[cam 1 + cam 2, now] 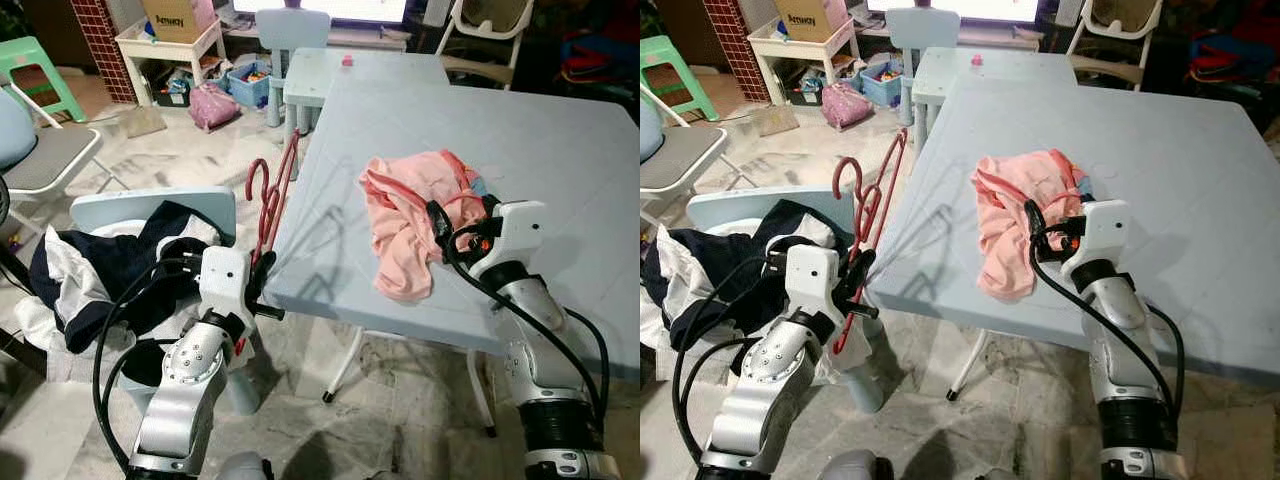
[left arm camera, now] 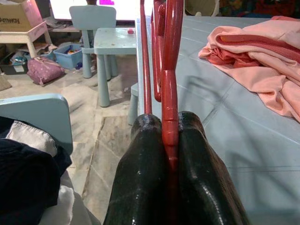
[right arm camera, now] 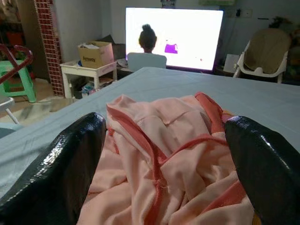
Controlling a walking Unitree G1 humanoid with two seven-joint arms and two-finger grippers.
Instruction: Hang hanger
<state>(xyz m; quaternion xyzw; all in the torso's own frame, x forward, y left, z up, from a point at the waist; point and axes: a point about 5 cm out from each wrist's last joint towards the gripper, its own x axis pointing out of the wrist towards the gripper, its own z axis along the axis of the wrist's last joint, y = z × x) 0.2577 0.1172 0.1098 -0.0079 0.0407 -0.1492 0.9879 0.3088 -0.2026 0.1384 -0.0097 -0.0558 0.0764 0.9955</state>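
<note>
My left gripper (image 1: 862, 268) is clamped on the lower part of a red hanger (image 1: 868, 215), which rises from my fingers with its hook up, just beside the near corner of the pale blue table (image 1: 1180, 190). Behind that gripper, dark and white clothes (image 1: 710, 265) lie heaped on a light blue chair (image 1: 740, 205). My right gripper (image 1: 1040, 225) hovers over a crumpled pink garment (image 1: 1015, 215), which spreads ahead of it; whether its fingers are parted I cannot tell.
</note>
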